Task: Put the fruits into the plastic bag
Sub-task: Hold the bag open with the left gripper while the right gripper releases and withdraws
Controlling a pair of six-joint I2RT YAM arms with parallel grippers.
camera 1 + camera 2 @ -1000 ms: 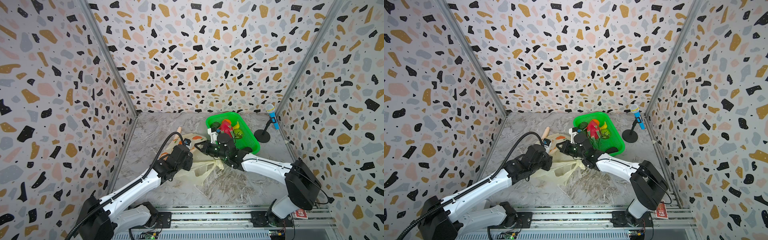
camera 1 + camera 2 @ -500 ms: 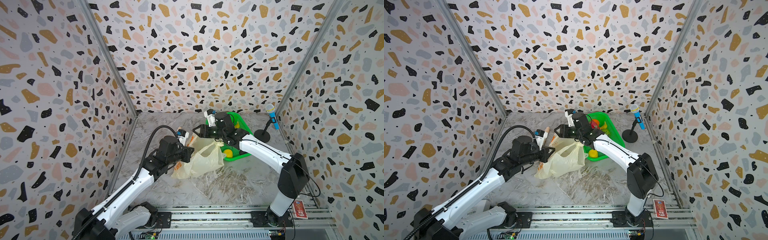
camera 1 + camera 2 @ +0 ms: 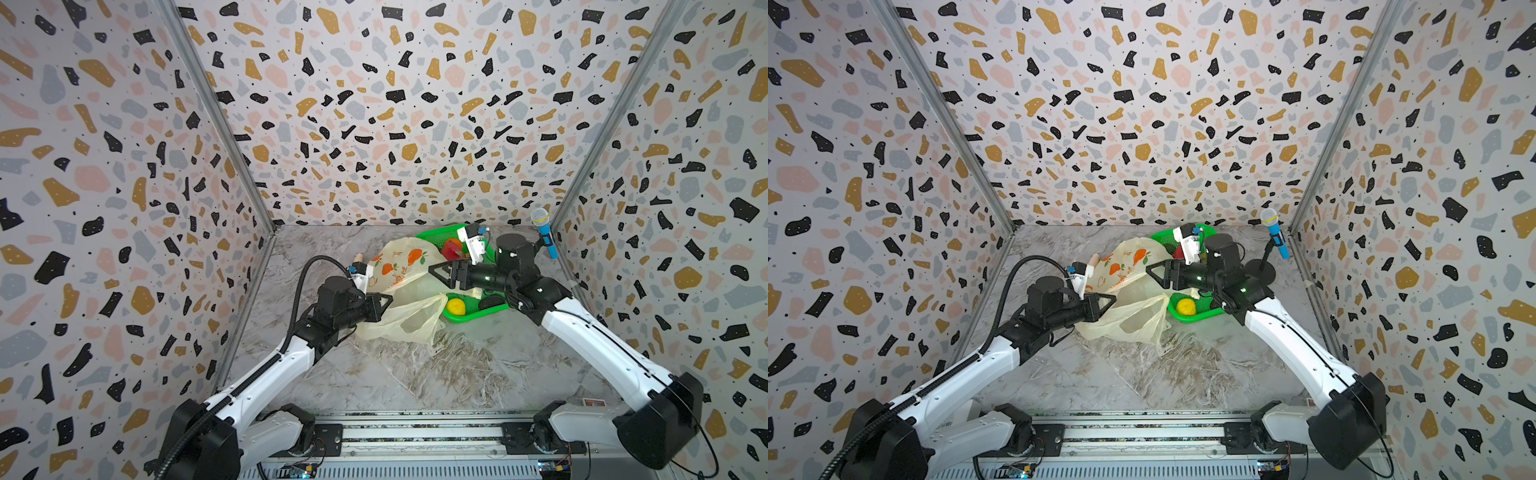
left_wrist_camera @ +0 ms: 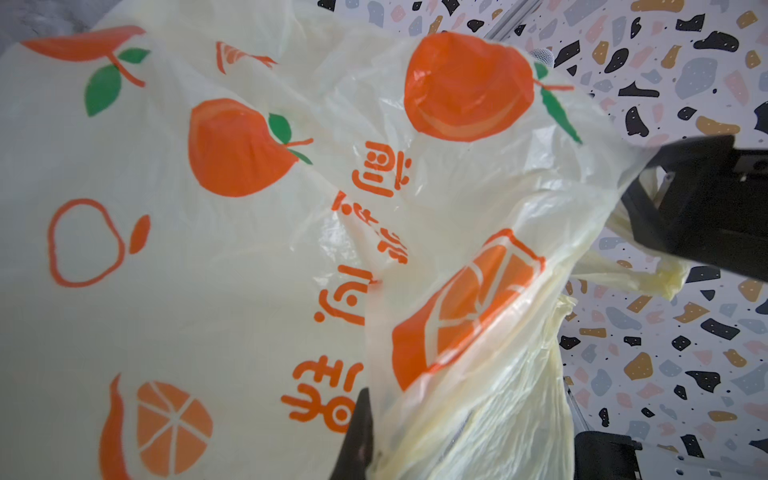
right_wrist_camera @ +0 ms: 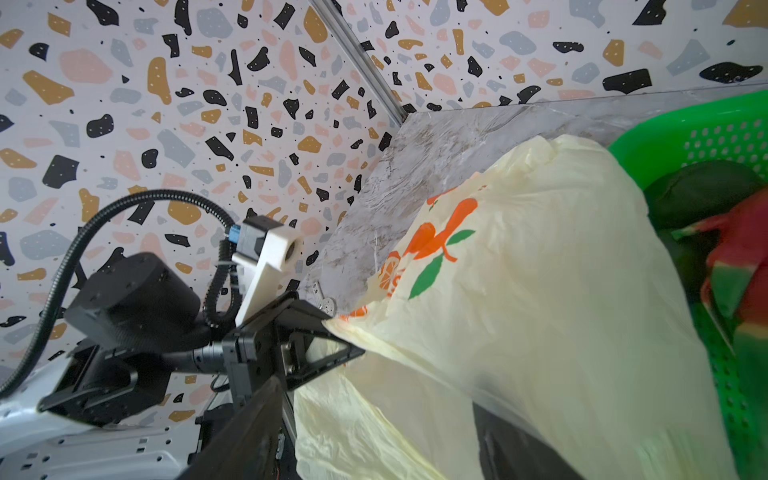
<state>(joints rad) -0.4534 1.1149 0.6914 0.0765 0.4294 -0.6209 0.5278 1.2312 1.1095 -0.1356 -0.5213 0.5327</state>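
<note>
We see the plastic bag [image 3: 409,291] held up in the middle of the table [image 3: 415,374], just beside the green basket [image 3: 478,314], with its printed side billowing upward and its lower folds hanging down toward the marbled surface. The left jaws are pressed together on the bag's edge; in the right wrist view the pale film [image 5: 540,311] runs straight out from between their tips. The right jaws stand spread at the bag's opposite side, close to the basket. In that same view one finger [image 5: 249,432] is bare, while the other shows only as a dark shape through the plastic, so the film drapes over it. The fruits we can make out lie in the basket: the lemon [image 3: 455,306] near its front corner, the dragon fruit [image 3: 452,249] toward the back and a dark avocado [image 5: 706,191] beside it. A blue microphone [image 3: 545,237] stands on its stand near the right wall, and the end of a beige stick [image 3: 360,258] shows behind the bag.
</note>
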